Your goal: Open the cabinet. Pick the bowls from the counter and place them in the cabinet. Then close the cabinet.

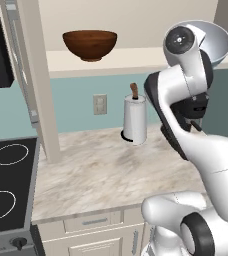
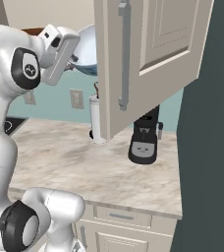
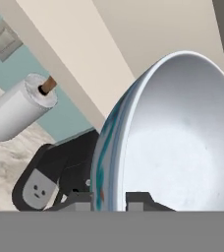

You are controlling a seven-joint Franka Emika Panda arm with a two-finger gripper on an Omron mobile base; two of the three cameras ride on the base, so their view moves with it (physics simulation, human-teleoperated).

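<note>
The gripper point(image 3: 109, 199) is pinching the white bowl's point(image 3: 182, 142) rim, carrying it toward the cabinet shelf point(image 1: 131, 60) beside the brown bowl point(image 1: 90, 44); next, lowering and releasing.

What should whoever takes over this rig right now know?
Gripper: shut on the white bowl, gripping its rim and holding it tilted at the cabinet opening.
Brown bowl: already on the cabinet shelf.
Cabinet: both doors open.
Counter: no bowls left; paper towel roll and coffee machine stay.
Done: cabinet opened, brown bowl stored.
Left: set the white bowl on the shelf, release, close both doors.
</note>
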